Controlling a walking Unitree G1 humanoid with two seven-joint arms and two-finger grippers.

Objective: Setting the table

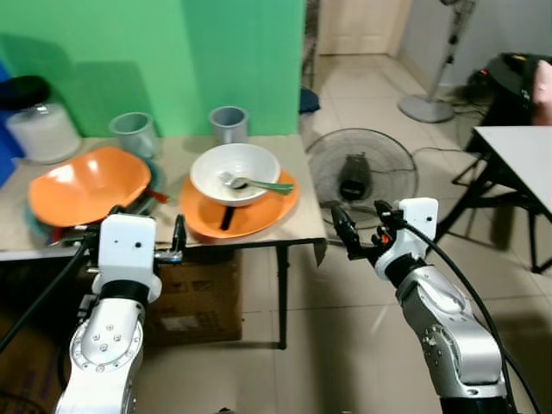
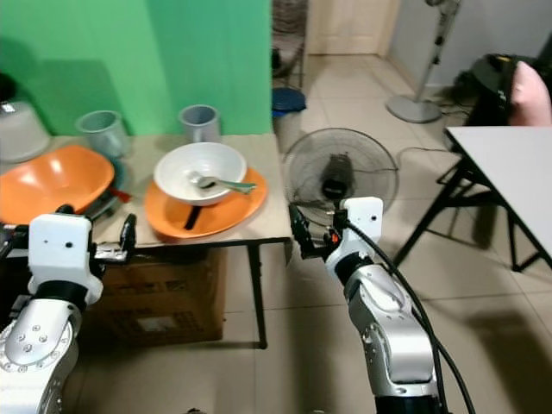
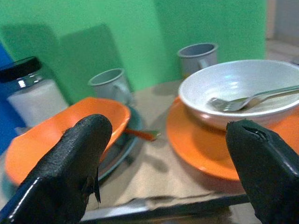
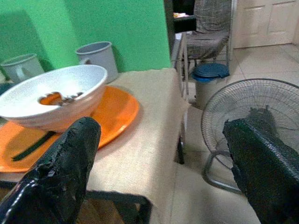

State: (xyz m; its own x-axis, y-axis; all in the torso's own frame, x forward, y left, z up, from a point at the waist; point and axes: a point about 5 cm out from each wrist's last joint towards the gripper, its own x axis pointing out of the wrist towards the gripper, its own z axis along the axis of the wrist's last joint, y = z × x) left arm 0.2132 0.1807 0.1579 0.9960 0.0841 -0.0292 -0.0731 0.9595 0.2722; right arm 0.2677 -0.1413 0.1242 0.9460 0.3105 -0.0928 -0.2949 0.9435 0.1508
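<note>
A cloth-covered table [image 1: 175,162] carries an orange plate [image 1: 278,207] with a white bowl [image 1: 233,166] on it, and a fork [image 1: 261,185] lies in the bowl. To the left, an orange bowl [image 1: 86,183] rests on a teal plate. Two grey mugs [image 1: 134,134] [image 1: 228,123] stand at the back. My left gripper [image 1: 147,222] is open at the table's front edge, facing the dishes with nothing between its fingers [image 3: 70,163]. My right gripper [image 1: 362,220] is open in the air off the table's right corner, its fingers [image 4: 65,168] empty.
A jar with a black lid [image 1: 39,129] stands at the far left. A floor fan [image 1: 362,170] sits right of the table, a pedestal fan [image 1: 427,105] farther back, and a white table [image 1: 517,151] at the right. A cardboard box [image 1: 198,297] is under the table.
</note>
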